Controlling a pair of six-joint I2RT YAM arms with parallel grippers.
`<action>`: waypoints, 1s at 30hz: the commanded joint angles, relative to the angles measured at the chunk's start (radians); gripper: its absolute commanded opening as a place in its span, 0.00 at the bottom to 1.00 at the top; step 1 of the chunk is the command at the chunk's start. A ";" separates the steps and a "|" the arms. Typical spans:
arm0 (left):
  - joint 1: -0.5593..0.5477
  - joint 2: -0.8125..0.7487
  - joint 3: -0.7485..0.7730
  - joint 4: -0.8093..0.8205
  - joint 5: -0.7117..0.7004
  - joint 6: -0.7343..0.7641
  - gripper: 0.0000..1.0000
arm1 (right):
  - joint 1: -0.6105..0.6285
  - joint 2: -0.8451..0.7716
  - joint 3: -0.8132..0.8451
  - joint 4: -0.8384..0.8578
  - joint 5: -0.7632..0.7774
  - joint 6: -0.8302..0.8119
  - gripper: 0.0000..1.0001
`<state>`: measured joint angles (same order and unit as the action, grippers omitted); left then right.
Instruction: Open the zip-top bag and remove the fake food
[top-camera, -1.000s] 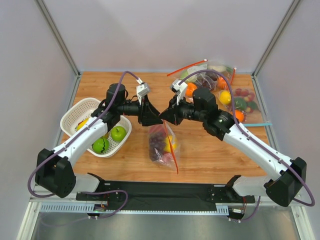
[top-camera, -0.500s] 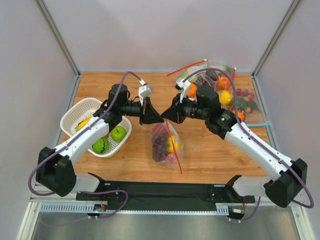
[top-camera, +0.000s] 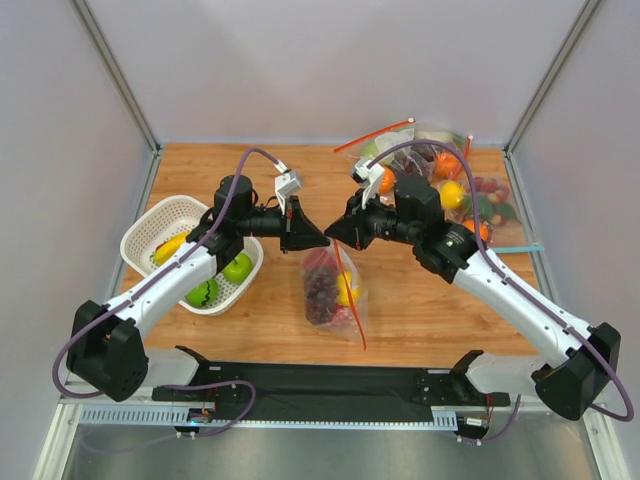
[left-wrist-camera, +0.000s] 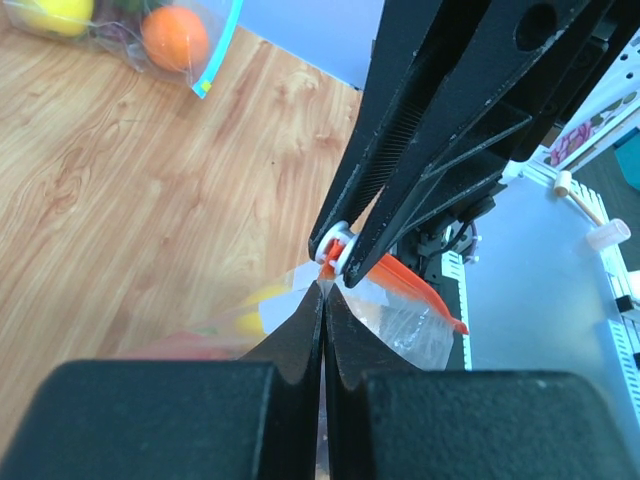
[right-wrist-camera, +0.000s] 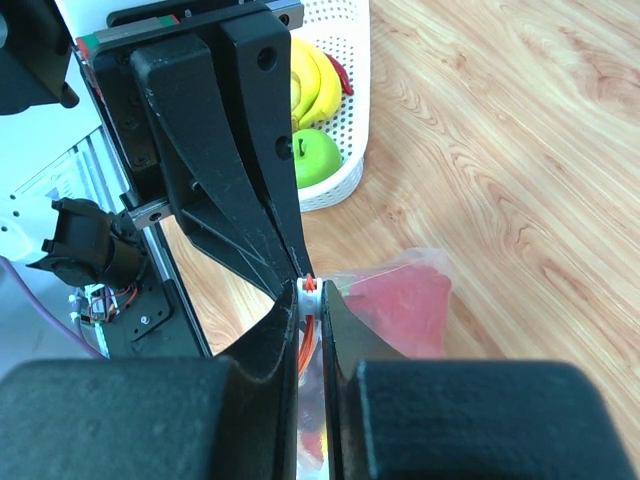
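Basket (top-camera: 176, 208) left of zip-top bag (top-camera: 330, 292); other bags (top-camera: 472, 196) far-right.

Bright, even, diffuse light, soft faint shadows; wrist views sharp at mid-distance, blurred dark foreground.

1. Your top view looks down from high above the zip-top bag (top-camera: 333, 288), set back on its near side.
2. Your left wrist view sits tight at the bag's top, facing the right pincer (left-wrist-camera: 337, 257).
3. Your right wrist view faces the left pincer (right-wrist-camera: 302, 279), sharing that bag top.
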<state>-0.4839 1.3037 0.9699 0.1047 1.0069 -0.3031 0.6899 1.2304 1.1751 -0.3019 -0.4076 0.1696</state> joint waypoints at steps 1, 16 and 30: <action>0.001 -0.052 0.006 0.115 -0.004 -0.041 0.00 | 0.016 -0.040 -0.009 -0.015 0.078 -0.028 0.00; 0.057 -0.081 -0.007 0.168 -0.039 -0.097 0.00 | 0.056 -0.058 -0.031 -0.085 0.125 -0.058 0.00; 0.152 -0.101 -0.005 0.153 -0.109 -0.108 0.00 | 0.077 -0.066 -0.043 -0.112 0.131 -0.059 0.00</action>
<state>-0.3813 1.2613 0.9428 0.1600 0.9569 -0.4072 0.7582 1.1988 1.1408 -0.3611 -0.2771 0.1261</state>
